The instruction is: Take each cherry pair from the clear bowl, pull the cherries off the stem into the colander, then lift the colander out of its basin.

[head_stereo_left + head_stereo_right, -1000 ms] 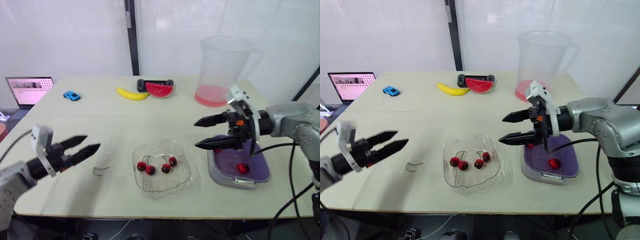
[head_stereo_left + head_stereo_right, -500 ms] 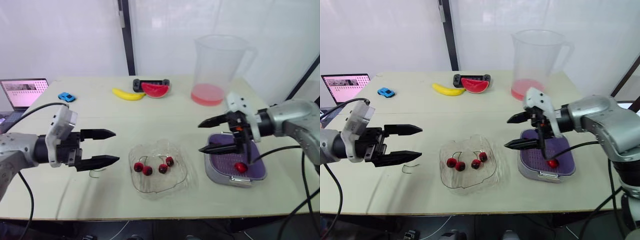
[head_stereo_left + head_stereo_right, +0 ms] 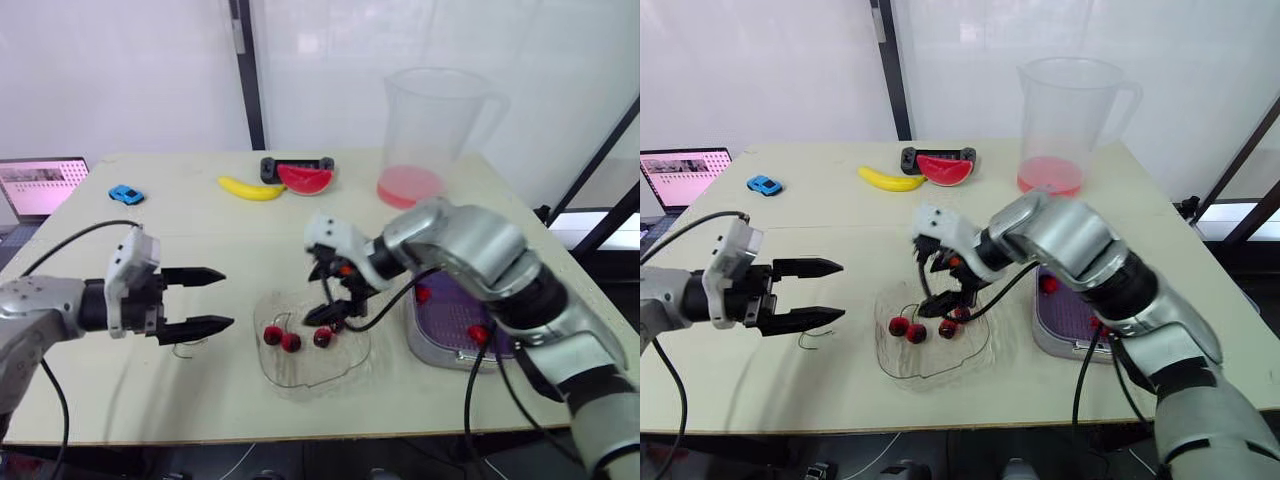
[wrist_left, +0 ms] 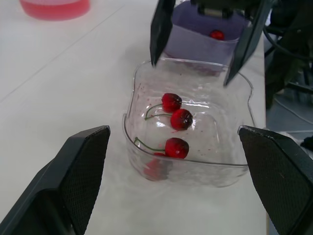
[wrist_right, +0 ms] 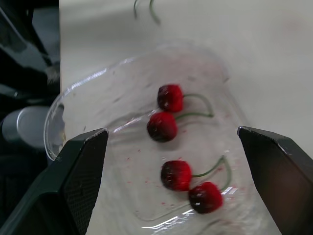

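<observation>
Pincers spread wide, empty: right pincer (image 3: 313, 298) over clear bowl (image 3: 325, 362), left pincer (image 3: 228, 298) beside.

Left arm (image 3: 40, 300) first: a silver-grey metal sleeve running into a black wrist section, capped by a boxy white housing (image 3: 133, 268). The left claw (image 3: 227, 298) is two long black fingers tapering to points. A thin black cable (image 3: 70, 240) arcs off that housing and back along the arm. Now the right arm (image 3: 470, 240): much bulkier, rounded silver-grey shells split by black bands at the joints. Same white housing (image 3: 330, 232) at its wrist, and a small orange spot (image 3: 345, 268) at the base of the right claw (image 3: 312, 298). Black cables (image 3: 470, 400) hang in loops under it. Up close, the finger pads (image 5: 80, 171) carry a fine dimpled texture
</observation>
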You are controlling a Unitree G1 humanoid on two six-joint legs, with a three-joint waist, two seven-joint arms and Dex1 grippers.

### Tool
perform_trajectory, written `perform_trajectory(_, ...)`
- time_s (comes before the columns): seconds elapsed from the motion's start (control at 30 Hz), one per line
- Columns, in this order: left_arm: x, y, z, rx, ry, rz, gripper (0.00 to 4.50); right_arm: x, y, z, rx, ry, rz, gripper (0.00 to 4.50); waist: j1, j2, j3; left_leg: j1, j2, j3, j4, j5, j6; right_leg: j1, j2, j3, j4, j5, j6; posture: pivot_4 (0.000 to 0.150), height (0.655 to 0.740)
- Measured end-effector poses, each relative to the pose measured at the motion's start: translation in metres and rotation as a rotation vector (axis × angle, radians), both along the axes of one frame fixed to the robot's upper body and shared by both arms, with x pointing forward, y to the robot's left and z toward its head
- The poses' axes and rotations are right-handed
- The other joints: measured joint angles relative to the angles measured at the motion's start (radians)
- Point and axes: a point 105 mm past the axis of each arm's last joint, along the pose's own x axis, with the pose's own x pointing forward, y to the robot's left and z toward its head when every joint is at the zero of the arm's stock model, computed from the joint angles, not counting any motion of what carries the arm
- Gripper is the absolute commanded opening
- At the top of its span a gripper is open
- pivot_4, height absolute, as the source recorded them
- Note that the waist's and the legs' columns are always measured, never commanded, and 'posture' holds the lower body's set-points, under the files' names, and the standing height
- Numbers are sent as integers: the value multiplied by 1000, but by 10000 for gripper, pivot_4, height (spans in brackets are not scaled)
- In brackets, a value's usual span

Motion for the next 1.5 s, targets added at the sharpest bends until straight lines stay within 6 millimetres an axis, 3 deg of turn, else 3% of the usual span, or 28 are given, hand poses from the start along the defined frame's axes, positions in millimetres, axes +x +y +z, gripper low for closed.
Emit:
perform_trajectory(0.2,-1,1,-6,7,24,26,44113,0,16,-36,-21,5,-47,45000,-3,0,0,0,0,0,0,0,0,-1,1,0,1,0,0,1500,7400)
perform_trajectory(0.4,0,-1,-6,-11,35,38,44113,-2,29,-48,-28,-10,-62,45000,-2,0,0,0,0,0,0,0,0,-1,1,0,1,0,0,1500,7400)
perform_trajectory(0.67,0,-4,-2,-36,41,52,44113,1,32,-64,-45,22,-120,45000,-4,0,0,0,-1,0,0,0,0,-1,1,0,1,0,0,1500,7400)
perform_trajectory(0.77,0,-4,0,-51,45,60,45000,4,32,-67,-55,21,-139,36977,-3,0,0,0,-1,0,0,0,0,-1,1,0,1,0,0,1500,7400)
perform_trajectory(0.9,1,-3,2,-58,38,70,45000,5,32,-74,-78,32,-151,17772,-4,0,0,1,-1,0,0,0,-1,-1,1,0,1,0,0,1500,7400)
perform_trajectory(0.93,1,-3,2,-65,39,73,45000,5,33,-76,-84,33,-150,17772,-4,0,0,1,-1,0,0,0,-1,-1,1,0,1,0,0,1500,7400)
perform_trajectory(1.27,2,-5,5,-79,34,68,45000,8,29,-71,-93,5,-146,17772,-3,0,0,1,-1,0,0,0,-1,-1,1,0,1,0,0,1500,7400)
perform_trajectory(1.5,4,-9,12,-123,15,59,45000,12,12,-30,-48,-110,-118,17772,-2,0,0,1,-1,0,0,0,0,-1,1,0,1,0,0,1500,7400)
